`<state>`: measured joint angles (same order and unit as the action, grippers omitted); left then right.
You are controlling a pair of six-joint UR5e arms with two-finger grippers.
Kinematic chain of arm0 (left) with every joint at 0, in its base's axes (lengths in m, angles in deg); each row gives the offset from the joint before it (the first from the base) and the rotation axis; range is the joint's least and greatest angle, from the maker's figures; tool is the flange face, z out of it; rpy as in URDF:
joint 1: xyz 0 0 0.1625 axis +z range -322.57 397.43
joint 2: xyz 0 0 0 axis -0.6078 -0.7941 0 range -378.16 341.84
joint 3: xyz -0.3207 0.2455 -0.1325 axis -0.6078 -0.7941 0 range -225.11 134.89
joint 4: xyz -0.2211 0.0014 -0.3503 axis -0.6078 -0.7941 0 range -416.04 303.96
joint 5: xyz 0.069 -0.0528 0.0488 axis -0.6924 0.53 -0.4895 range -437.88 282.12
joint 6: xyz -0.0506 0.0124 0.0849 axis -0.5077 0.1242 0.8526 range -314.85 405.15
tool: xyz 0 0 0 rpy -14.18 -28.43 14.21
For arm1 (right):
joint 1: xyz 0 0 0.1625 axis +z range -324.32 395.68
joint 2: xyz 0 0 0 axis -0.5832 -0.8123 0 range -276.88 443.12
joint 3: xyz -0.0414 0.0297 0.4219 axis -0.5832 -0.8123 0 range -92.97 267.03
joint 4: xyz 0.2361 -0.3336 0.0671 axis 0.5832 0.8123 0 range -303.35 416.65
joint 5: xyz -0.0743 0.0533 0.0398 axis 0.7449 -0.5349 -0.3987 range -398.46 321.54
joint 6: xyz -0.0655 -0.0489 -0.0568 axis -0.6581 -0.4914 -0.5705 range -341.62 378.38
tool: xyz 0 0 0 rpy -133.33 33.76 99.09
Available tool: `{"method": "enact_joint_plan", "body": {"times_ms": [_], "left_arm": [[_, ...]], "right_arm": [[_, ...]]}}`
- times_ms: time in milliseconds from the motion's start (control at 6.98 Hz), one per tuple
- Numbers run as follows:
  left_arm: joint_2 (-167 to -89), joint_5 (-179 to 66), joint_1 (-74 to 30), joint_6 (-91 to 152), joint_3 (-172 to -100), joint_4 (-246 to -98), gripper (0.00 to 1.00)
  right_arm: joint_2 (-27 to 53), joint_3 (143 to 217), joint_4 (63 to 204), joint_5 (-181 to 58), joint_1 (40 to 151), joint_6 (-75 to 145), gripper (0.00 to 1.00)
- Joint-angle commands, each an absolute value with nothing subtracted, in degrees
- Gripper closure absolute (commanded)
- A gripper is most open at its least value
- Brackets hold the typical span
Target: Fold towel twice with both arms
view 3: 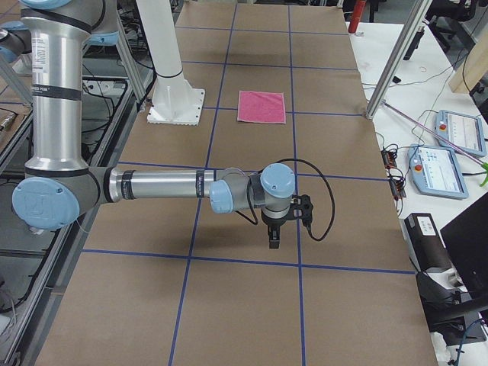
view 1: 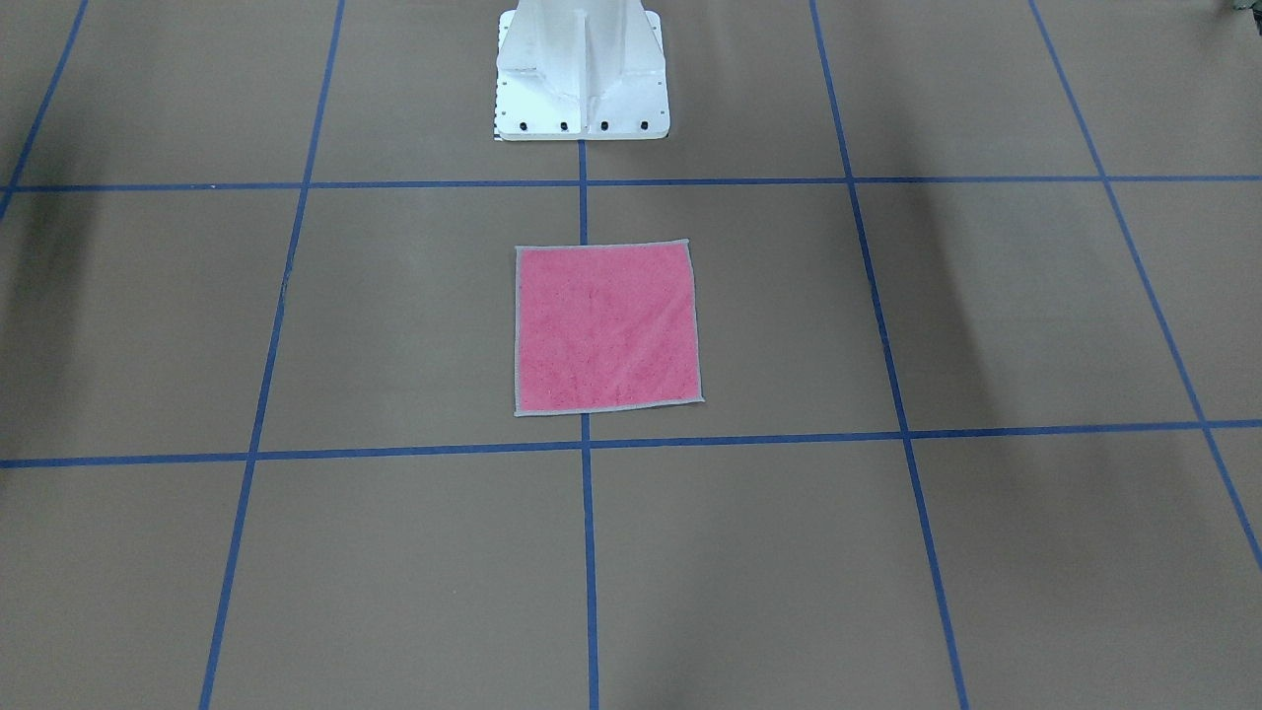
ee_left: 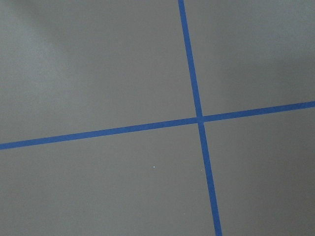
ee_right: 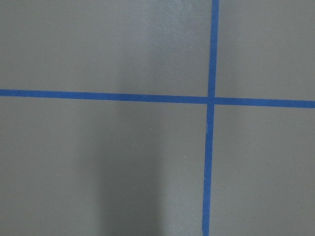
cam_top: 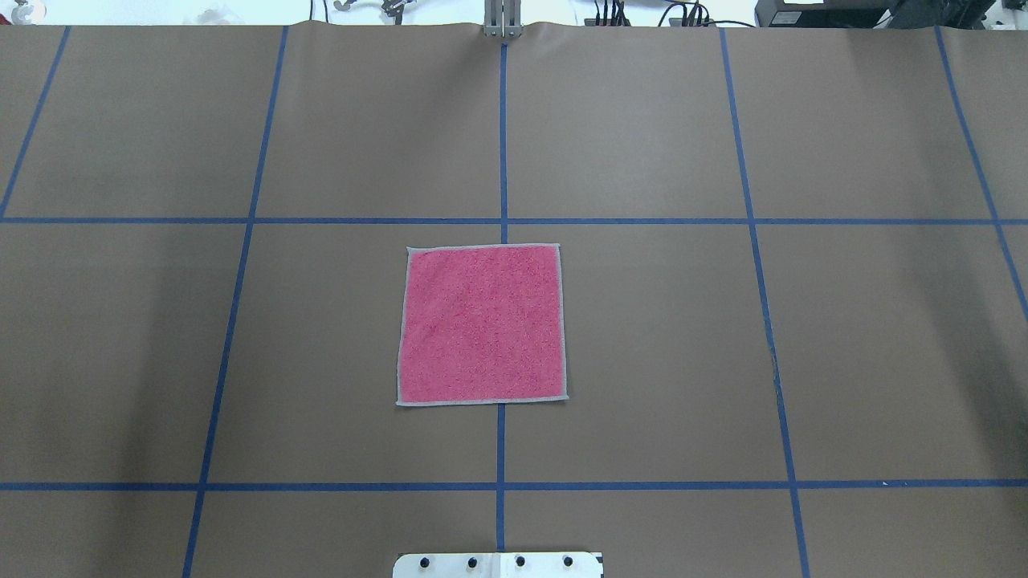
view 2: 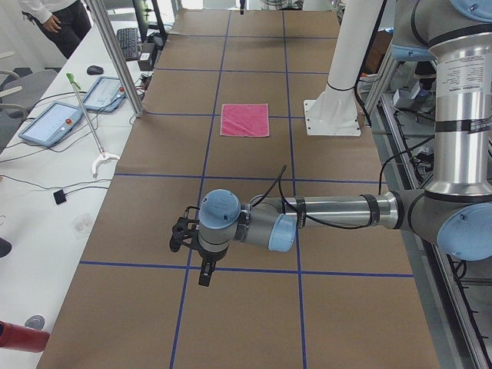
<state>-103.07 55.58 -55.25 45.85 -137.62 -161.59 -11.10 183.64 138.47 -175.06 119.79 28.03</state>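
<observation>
The towel [view 1: 607, 327] lies flat and unfolded, pink face up with its light grey border showing, in the middle of the brown table just ahead of the pedestal; it also shows in the overhead view [cam_top: 482, 323] and both side views [view 2: 244, 120] [view 3: 261, 106]. My left gripper [view 2: 205, 273] hangs over the table far from the towel, toward the table's left end. My right gripper [view 3: 273, 238] hangs likewise toward the right end. Both point down and show only in the side views, so I cannot tell whether they are open or shut. The wrist views show only blue tape crossings.
The white bolted pedestal [view 1: 582, 74] stands just behind the towel. Blue tape lines [cam_top: 502, 144] grid the brown table cover. Metal posts [view 2: 115, 58] [view 3: 389, 72] stand at the far edge. Side benches hold teach pendants [view 2: 50, 123] [view 3: 438, 171] and cables.
</observation>
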Motion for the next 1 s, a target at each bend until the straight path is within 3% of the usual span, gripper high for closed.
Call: {"method": "enact_joint_plan", "body": {"times_ms": [0,860], "left_arm": [[-103.07,55.54,-55.20,45.85,-137.66,-161.59,0.00],[-102.63,55.71,-54.94,45.94,-137.40,-161.68,0.00]], "right_arm": [[-11.02,183.62,138.47,-175.05,119.79,27.87,0.00],[-10.93,184.14,138.56,-174.61,119.79,27.52,0.00]]}}
